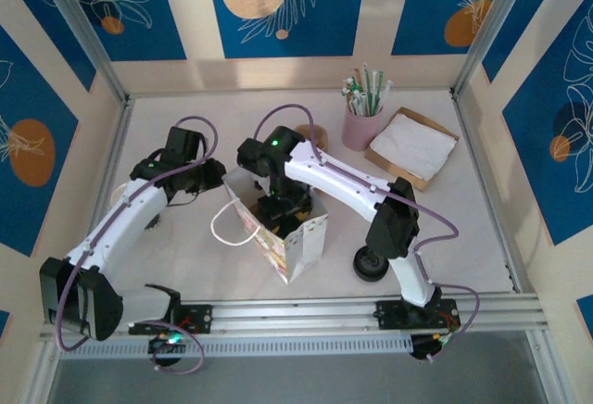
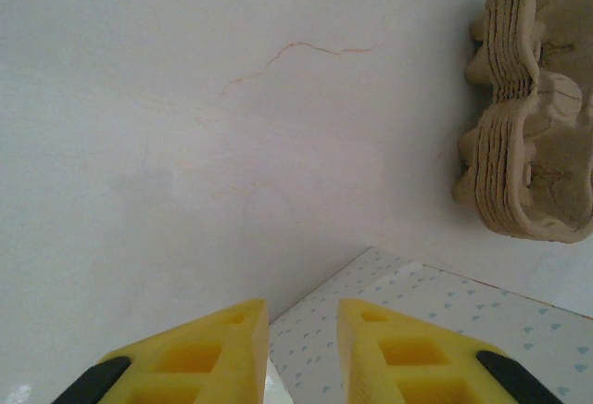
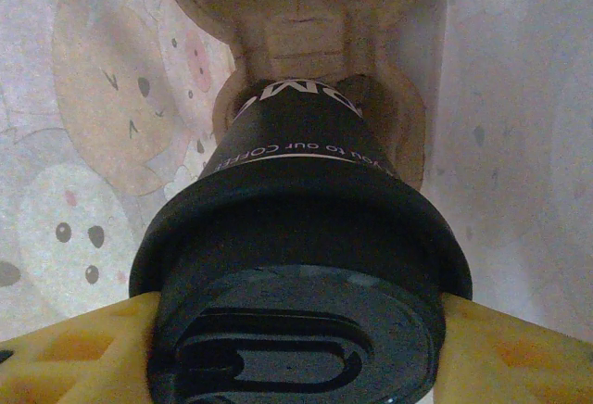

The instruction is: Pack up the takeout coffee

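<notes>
Table [image 1: 463,237]: white top; all positions below are given relative to the paper bag.

Paper bag [image 1: 301,246]: stands open at the table centre, white loop handle on its left side. In the right wrist view its walls carry printed cartoon animal faces.

Napkin tray [image 1: 412,145]: well behind and to the right of the bag.

Stack of pulp cup carriers [image 2: 533,98]: on the table near the bag.

Pulp carrier [image 3: 306,33]: inside the bag, holding the coffee cup.

Coffee cup [image 3: 296,172]: inside the bag, upright, seated in a carrier pocket, black lid on. White lettering on the dark band reads "to our COFFEE"; the larger letters below it are cut off.

Pink cup of straws [image 1: 361,128]: behind the bag, just left of the tray.

Black round object [image 1: 371,263]: right of the bag.

Right gripper [image 3: 296,302]: inside the bag, clamped on the cup at its lid.

Left gripper [image 2: 303,316]: at the bag's left edge, fingers a narrow gap apart; contact with the bag cannot be determined.
</notes>
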You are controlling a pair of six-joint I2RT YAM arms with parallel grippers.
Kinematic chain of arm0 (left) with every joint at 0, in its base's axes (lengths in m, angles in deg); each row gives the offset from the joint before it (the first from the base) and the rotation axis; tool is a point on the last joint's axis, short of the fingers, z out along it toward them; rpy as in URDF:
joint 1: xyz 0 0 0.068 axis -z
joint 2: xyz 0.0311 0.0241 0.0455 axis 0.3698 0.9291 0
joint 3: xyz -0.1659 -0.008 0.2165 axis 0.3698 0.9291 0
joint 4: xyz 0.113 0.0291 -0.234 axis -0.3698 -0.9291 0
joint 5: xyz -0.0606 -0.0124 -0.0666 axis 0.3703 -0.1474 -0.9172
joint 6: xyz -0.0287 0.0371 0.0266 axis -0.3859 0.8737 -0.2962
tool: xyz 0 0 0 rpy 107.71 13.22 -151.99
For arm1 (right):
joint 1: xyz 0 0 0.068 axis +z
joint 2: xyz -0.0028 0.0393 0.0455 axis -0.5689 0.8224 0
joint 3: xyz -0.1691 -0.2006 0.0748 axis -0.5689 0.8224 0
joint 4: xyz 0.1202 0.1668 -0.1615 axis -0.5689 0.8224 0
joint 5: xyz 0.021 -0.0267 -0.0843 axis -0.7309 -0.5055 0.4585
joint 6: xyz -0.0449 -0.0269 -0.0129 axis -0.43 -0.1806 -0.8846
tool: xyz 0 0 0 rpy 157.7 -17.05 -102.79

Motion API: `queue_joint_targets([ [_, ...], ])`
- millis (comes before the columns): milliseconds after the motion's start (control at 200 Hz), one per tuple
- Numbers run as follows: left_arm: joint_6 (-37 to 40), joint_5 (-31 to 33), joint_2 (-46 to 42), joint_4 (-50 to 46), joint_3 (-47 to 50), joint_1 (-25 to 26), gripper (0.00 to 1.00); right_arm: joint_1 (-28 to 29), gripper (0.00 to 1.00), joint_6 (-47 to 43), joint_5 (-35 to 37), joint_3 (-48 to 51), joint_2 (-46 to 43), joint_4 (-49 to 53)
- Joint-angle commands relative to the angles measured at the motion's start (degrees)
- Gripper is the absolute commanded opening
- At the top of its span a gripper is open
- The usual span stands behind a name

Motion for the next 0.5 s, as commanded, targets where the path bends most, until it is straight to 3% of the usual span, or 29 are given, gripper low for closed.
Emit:
queue_joint_targets([
  [0, 1.2, 0.4, -1.1, -0.5, 0.5, 0.5, 0.26, -0.6, 0.54, 0.2, 2.5, 1.8, 1.1, 9.9],
  [495, 1.3, 0.4, -1.2, -0.7, 0.4, 0.5, 0.26, -0.6, 0.54, 0.0, 2.6, 1.7, 1.2, 9.9],
])
